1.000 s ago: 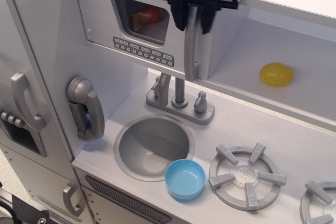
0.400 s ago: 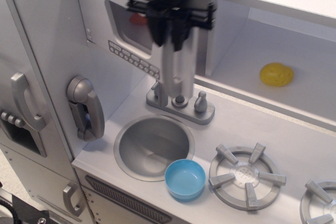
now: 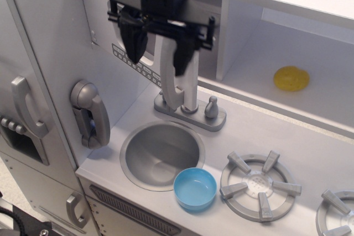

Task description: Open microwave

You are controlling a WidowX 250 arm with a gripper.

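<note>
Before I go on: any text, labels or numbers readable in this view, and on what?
None can be read.
Microwave button row: small marks on the buttons, too small and blurred to read.
Phone, sink, blue bowl, burner: no text shows.

- Below my hand (image 3: 159, 48), the grey counter (image 3: 260, 134) carries a sunken sink (image 3: 160, 155).
- A blue bowl (image 3: 194, 189) sits beside the sink.
- Burner (image 3: 260, 185) farther right.
</note>
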